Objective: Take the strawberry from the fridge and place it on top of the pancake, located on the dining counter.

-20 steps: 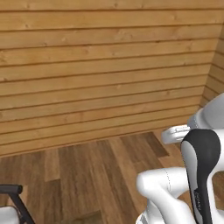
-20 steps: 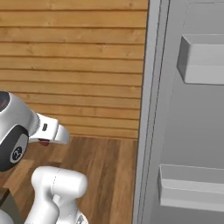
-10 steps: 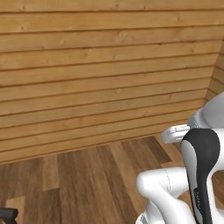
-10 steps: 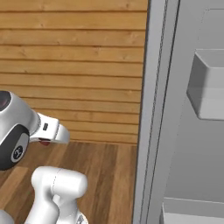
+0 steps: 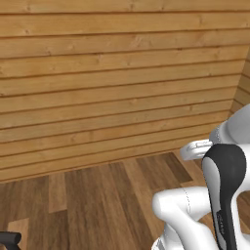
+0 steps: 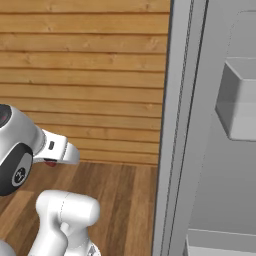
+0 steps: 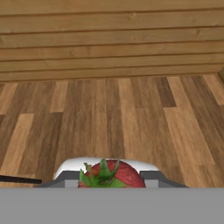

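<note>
Between the pincer (image 7: 110,183) tips sits the strawberry (image 7: 111,175), seemingly pinched, so carry it level and slow toward the pancake.

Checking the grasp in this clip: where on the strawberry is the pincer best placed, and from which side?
Across the strawberry's round red sides, just below the green leaves, one finger on each flank. The hand view shows it sitting that way between the grey fingers, leaves facing the camera; the pincer seems shut on it.
</note>
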Motion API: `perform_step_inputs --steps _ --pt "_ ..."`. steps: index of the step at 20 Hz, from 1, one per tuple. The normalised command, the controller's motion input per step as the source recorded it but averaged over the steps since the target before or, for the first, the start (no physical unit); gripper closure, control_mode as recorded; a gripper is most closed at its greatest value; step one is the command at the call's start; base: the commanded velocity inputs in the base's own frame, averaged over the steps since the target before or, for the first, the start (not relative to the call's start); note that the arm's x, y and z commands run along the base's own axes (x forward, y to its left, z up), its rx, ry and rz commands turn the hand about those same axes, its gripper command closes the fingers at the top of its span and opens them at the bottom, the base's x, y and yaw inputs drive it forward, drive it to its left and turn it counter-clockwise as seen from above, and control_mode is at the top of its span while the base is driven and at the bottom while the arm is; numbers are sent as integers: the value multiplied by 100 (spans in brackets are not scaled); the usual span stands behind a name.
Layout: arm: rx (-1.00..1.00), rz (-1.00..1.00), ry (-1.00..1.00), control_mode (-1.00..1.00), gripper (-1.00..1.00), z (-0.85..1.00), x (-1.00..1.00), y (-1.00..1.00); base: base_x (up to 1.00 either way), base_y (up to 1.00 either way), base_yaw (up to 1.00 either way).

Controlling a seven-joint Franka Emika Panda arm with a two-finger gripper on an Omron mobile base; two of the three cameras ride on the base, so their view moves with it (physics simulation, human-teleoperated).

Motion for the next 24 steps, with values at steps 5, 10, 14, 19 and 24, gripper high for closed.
perform_step_inputs --steps 5,10,14,19,24 --pt "0 0 0 100 100 0 0 0 100 95 -1" --pt "0 0 0 100 100 0 0 0 100 80 -7" --pt "0 0 0 100 100 0 0 0 100 74 -6" --pt "0 0 0 100 100 0 0 0 100 65 -9" --pt "0 0 0 100 100 0 0 0 91 82 -14"
